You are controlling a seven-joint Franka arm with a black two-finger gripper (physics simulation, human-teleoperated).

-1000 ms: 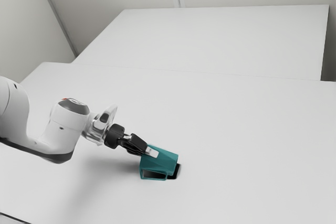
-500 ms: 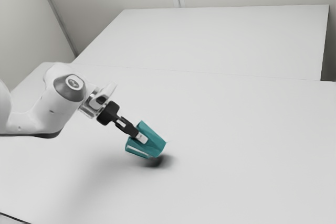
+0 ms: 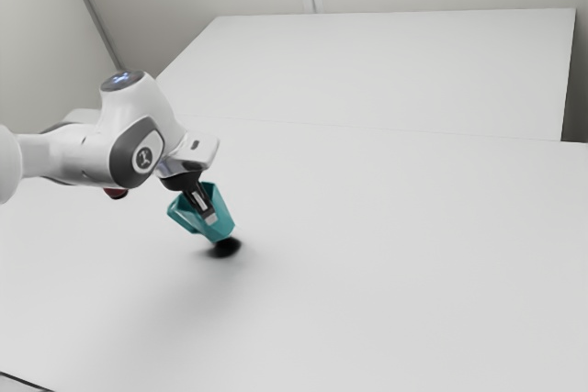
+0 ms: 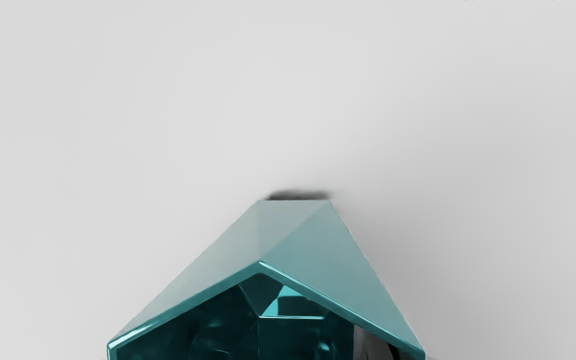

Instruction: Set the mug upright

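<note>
The teal faceted mug (image 3: 221, 218) is tilted in the exterior view, its open end up toward the arm and its base low, close above a dark shadow. My gripper (image 3: 210, 218) reaches down to it from the exterior view's upper left, shut on the mug's wall. In the wrist view the mug (image 4: 308, 235) shows its outer facets, its angular rim and its dark inside. A bit of my gripper (image 4: 375, 345) appears within the mug's opening; the far fingertip is hidden by the mug.
The mug is over the near white table (image 3: 395, 254). A second white surface (image 3: 386, 71) lies behind it, with walls beyond. A dark cable (image 3: 26, 382) runs at the exterior view's lower left corner.
My gripper has carried the mug up and toward the exterior view's left. The mug has turned from lying on its side to a tilt with its opening higher, and the hand now points more steeply down.
</note>
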